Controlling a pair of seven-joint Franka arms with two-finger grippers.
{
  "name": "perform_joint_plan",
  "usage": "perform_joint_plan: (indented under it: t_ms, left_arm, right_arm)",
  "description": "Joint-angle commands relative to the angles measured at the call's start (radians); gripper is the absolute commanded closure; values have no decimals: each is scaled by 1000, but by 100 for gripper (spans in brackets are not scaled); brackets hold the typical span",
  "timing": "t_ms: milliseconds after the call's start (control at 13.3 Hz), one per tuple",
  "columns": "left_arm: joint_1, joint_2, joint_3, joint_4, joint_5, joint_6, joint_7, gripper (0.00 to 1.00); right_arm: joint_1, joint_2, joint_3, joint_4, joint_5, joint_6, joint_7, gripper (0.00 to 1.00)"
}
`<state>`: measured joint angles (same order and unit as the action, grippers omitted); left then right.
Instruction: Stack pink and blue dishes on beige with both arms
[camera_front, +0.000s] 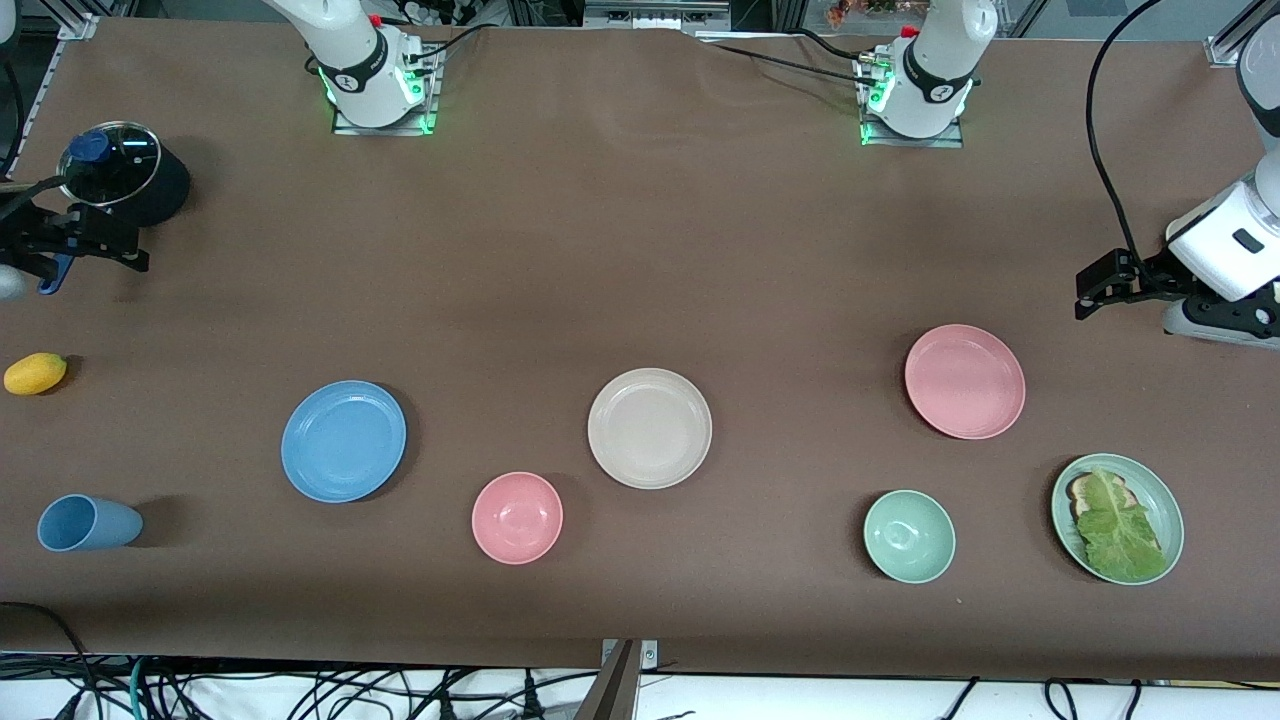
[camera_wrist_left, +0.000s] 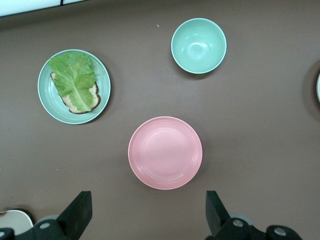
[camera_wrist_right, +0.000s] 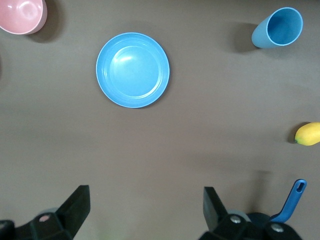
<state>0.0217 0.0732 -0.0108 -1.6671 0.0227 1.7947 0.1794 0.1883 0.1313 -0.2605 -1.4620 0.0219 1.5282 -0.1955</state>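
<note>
The sky-blue plate lies flat toward the right arm's end of the table. In the middle sits the beige plate, bare. The pink plate lies toward the left arm's end. None of the plates touch. My left gripper hangs open over bare tablecloth beside the pink plate, holding nothing. My right gripper hangs open over bare tablecloth near a dark pot, well apart from the blue plate, with nothing between its fingers.
A pink bowl and a green bowl stand nearer the front camera. A green plate carries bread and lettuce. A blue cup stands upright. A yellow fruit and a lidded black pot sit at the right arm's end.
</note>
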Motion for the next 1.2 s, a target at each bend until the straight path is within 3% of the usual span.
perform_joint_plan:
  t_ms: [0,1128]
  left_arm:
    - [0,-13,3,-14,-23,5,11,0]
    - [4,-10,5,-16,-23,-9,9,0]
  right_arm:
    - [0,-18,4,14,13,-28,-7,0]
    - [5,-33,37,15,15,-80,-4,0]
